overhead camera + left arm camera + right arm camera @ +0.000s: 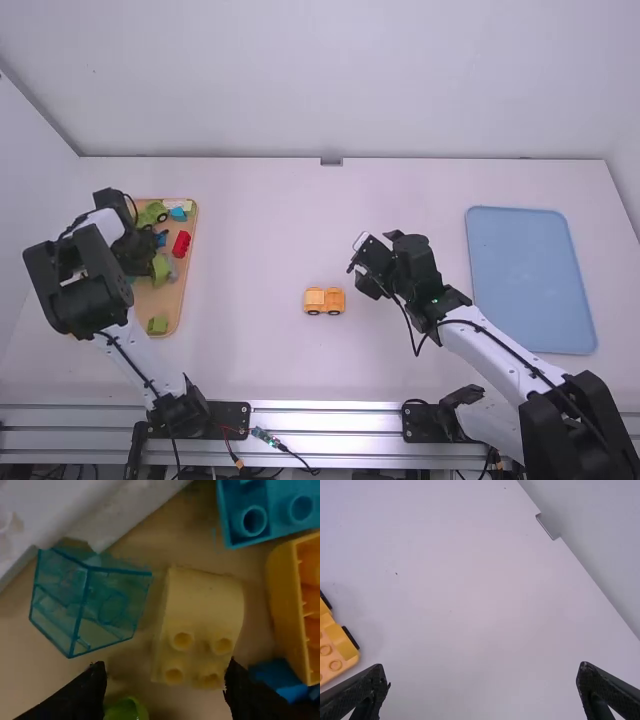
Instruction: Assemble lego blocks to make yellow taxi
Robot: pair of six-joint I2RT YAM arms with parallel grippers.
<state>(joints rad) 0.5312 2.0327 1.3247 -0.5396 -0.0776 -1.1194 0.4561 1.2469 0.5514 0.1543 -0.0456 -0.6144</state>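
In the high view, the yellow car (324, 301) sits mid-table, at eight o'clock from the right gripper (364, 268), which is spread wide and empty. The wooden tray (158, 300) lies at nine o'clock from the car. Over it is the left gripper (143, 252), its fingers well apart, holding nothing, close to a pale yellow block (200, 605) beside a clear teal block (90, 600).

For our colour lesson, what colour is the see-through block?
The see-through block is teal, seen best in the left wrist view.
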